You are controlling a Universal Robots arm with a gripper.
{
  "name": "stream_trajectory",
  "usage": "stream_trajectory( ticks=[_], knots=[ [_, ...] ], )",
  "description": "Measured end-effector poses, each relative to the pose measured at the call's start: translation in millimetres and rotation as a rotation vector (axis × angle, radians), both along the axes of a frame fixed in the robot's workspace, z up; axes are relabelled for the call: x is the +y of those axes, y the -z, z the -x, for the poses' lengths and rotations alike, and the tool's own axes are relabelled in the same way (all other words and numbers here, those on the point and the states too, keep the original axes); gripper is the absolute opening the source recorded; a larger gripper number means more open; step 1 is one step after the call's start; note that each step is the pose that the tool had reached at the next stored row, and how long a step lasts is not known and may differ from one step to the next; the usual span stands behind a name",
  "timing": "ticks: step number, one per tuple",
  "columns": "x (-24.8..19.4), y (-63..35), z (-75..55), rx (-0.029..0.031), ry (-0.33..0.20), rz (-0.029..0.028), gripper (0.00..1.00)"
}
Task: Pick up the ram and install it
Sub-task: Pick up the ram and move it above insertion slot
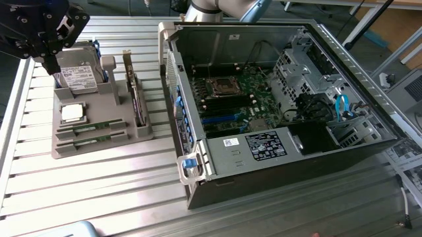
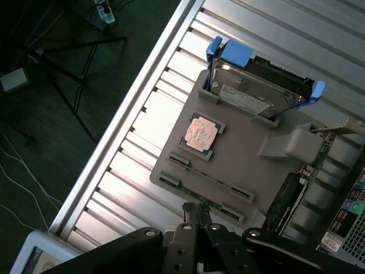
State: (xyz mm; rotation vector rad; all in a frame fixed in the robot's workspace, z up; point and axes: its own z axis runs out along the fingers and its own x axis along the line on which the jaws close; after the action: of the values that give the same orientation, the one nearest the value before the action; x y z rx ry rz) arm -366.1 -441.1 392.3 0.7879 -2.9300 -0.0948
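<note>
Pick station at the approach stage. The gripper hangs with its jaws closed and empty over the far end of the grey fixture tray, above the hard drive. The ram stick stands on its long edge in its cradle at the tray's near end. A second ram stick lies just beside it, parallel.

In the wrist view the closed gripper sits close to both sticks. We judge that a sound pick needs the jaws opened and set square across the board's thin faces, midway between the end blocks. The lift should go straight up, so that the neighbouring stick is not dragged.

For clearance, the upright expansion card and the hard drive are the tall neighbours. The processor lies low. The computer case wall stands near the tray on the exterior view's right, with the memory slots deep inside. The slatted table ends at a rail on the exterior view's left. Free room is mainly overhead.
</note>
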Motion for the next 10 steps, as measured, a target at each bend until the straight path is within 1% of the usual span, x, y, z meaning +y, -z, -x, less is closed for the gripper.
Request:
stream_trajectory(
  ticks=[7,10],
  knots=[
    [0.0,0.0,0.0,0.0,0.0,0.0,0.11],
    [-0.1,0.1,-0.1,-0.0001,-0.013,0.0,0.11]
  ],
)
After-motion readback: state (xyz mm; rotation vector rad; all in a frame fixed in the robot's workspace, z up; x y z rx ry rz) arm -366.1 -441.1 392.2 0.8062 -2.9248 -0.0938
